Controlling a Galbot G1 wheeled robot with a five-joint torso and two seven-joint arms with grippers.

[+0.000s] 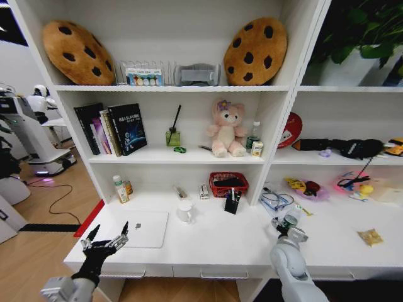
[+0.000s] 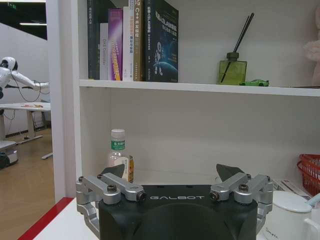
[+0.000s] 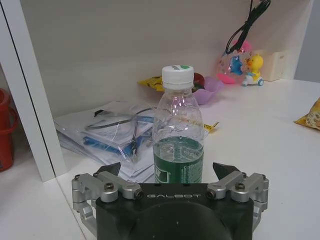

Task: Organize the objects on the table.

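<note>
A clear bottle [image 3: 178, 130] with a white cap and green liquid stands upright on the white table [image 1: 214, 248], just right of the shelf divider. My right gripper [image 3: 169, 170] is open around it, with a fingertip on each side and a gap to the bottle; the head view shows this gripper [image 1: 284, 225] at the bottle [image 1: 291, 216]. My left gripper [image 1: 107, 241] hangs open and empty over the table's front left corner, beside the silver laptop [image 1: 143, 228]. A tiny green toy car [image 1: 180, 150] sits on the middle shelf, next to a green diffuser [image 2: 232, 71].
A white mug [image 1: 184, 211], a black pen holder [image 1: 232, 202], a small bottle [image 2: 118, 150] and a red basket [image 1: 228, 184] stand at the back of the table. A stack of sleeved papers [image 3: 110, 132] lies behind the bottle. A snack packet [image 1: 369, 236] lies at the right.
</note>
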